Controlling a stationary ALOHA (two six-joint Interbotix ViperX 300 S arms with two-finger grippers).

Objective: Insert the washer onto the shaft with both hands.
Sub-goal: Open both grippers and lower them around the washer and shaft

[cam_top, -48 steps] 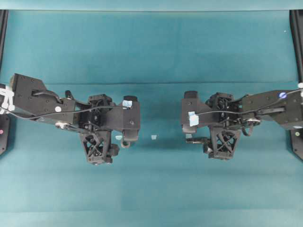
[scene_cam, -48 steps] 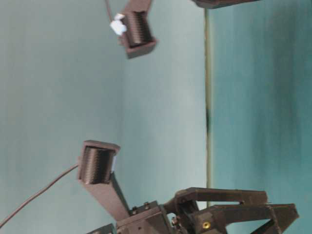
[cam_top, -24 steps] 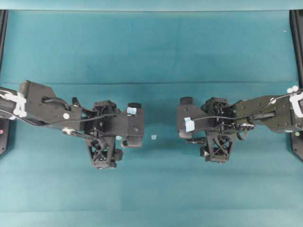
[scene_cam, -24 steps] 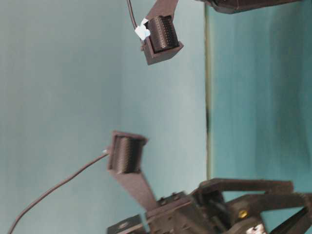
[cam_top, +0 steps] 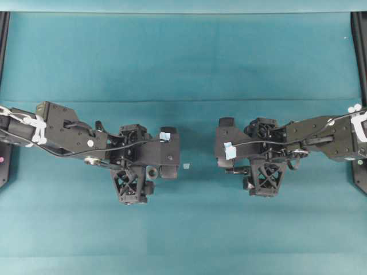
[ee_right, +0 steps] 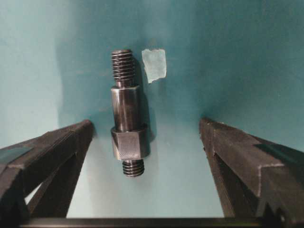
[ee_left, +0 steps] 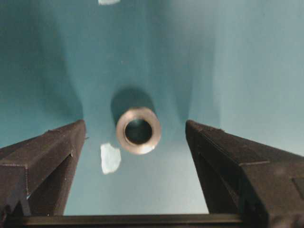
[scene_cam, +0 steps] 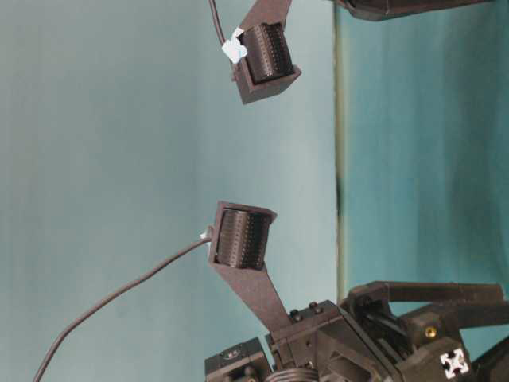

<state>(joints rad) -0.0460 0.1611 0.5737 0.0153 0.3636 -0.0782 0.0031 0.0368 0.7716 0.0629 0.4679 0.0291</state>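
The washer (ee_left: 138,131) lay flat on the desk (ee_left: 237,71), hole upward, between the wide-open fingers of the left hand (ee_left: 137,142) and untouched by them. The shaft (ee_right: 127,138) lay on its side between the equally wide, empty fingers of the right hand (ee_right: 147,142), a tape bit (ee_right: 154,64) just beside its threaded end. Both parts looked like rigid, smooth metal: dense for their size, unbreakable, but probably slippery and, for the shaft, liable to roll. The washer was best pinched across its outer rim, leaving the hole free; the shaft across its thick faceted collar, one threaded end left clear
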